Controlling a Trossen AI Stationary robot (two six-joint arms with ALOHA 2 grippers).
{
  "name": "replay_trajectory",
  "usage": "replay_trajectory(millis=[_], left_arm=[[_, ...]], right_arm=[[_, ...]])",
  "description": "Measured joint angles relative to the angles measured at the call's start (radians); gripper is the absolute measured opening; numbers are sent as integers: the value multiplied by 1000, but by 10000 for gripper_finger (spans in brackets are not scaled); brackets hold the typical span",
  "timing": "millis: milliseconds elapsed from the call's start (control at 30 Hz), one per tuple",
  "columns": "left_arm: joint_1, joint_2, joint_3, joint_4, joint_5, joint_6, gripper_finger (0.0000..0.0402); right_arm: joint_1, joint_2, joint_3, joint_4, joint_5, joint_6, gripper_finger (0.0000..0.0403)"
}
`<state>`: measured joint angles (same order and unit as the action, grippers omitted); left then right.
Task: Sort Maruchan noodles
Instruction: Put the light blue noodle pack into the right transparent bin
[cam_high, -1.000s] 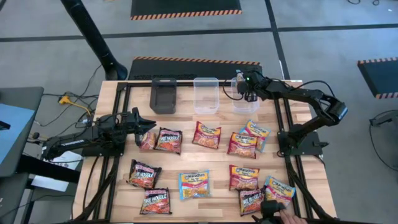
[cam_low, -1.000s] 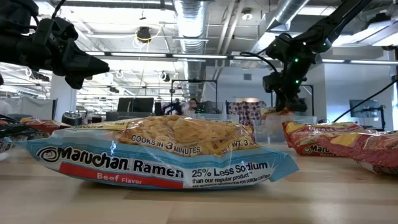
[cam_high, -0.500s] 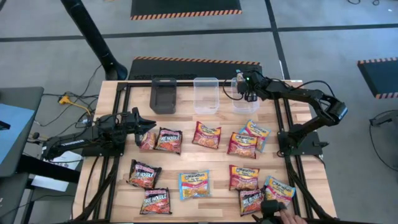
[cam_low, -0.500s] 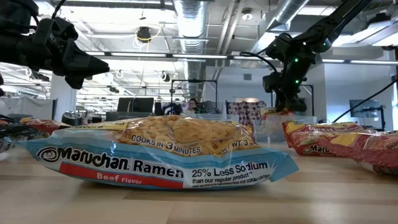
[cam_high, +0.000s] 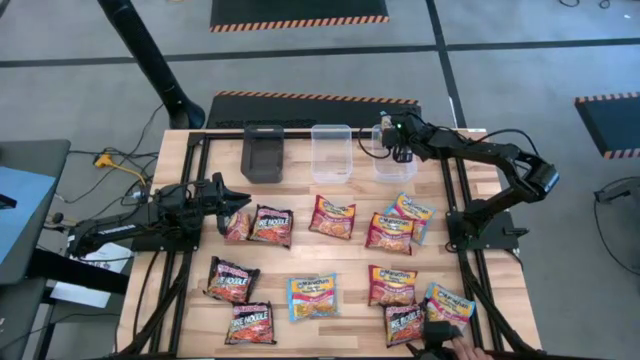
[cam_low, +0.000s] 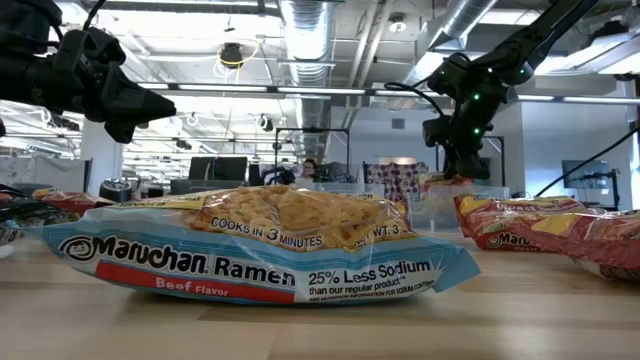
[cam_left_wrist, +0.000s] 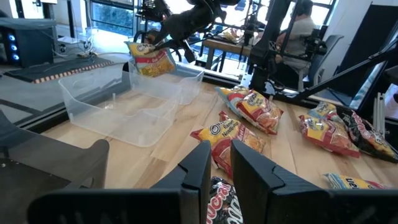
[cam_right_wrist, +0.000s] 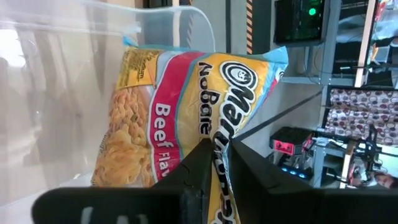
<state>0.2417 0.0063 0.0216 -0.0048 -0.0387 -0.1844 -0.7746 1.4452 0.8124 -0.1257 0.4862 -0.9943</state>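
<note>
Right gripper pinches a blue-yellow noodle packet over the right clear bin, so next it must let go; left gripper hangs nearly closed, empty, above the dark packets.

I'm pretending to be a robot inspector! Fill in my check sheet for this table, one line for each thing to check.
Surface: wooden table, framed by black rails.
Job's things: noodle packets lie spread over the table; one beef packet hangs over the right clear bin.
Clutter: a black bin and a middle clear bin at the far edge.
Grippers: right gripper shut on the beef packet; left gripper hovers over a dark packet, holding nothing.
Cables: yellow and black cables on the floor at the left.
Surroundings: grey floor with striped mats; a hand at the near edge.
</note>
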Motion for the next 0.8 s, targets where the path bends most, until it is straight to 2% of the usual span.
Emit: replay_trajectory(millis=[267,667,800], left_arm=[[0,0,0,0,0,0,51],[0,0,0,0,0,0,51],[0,0,0,0,0,0,51]], right_arm=[[2,0,0,2,12,-48,89],[42,0,0,2,11,32,88],[40,0,0,6,-8,118,87]])
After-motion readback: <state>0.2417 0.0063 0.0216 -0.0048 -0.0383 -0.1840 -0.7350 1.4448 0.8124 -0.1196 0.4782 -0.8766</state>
